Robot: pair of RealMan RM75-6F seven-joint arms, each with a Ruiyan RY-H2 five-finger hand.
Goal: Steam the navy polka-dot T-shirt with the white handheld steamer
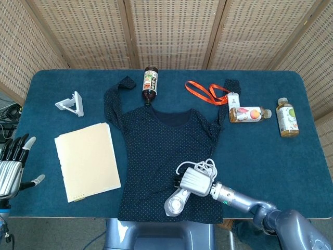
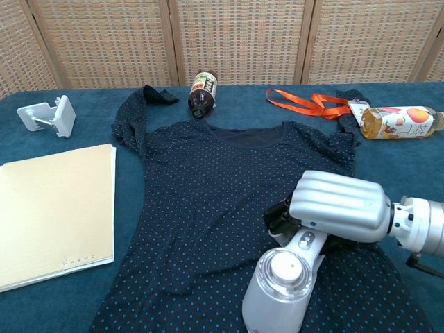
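The navy polka-dot T-shirt [image 1: 156, 146] [image 2: 208, 201] lies flat in the middle of the table, neck toward the far side. My right hand [image 1: 195, 182] [image 2: 340, 207] grips the handle of the white handheld steamer [image 1: 175, 203] [image 2: 281, 295], which rests on the shirt's lower right part near the hem. Its white cord [image 1: 205, 165] loops beside the hand. My left hand [image 1: 13, 166] hangs off the table's left edge, fingers spread, holding nothing; the chest view does not show it.
A cream folder [image 1: 86, 160] lies left of the shirt, a white stand [image 1: 72, 103] beyond it. A dark bottle [image 1: 150, 83] lies at the collar. An orange lanyard [image 1: 205, 91], a lying juice bottle [image 1: 248, 113] and another bottle [image 1: 287, 117] sit at the far right.
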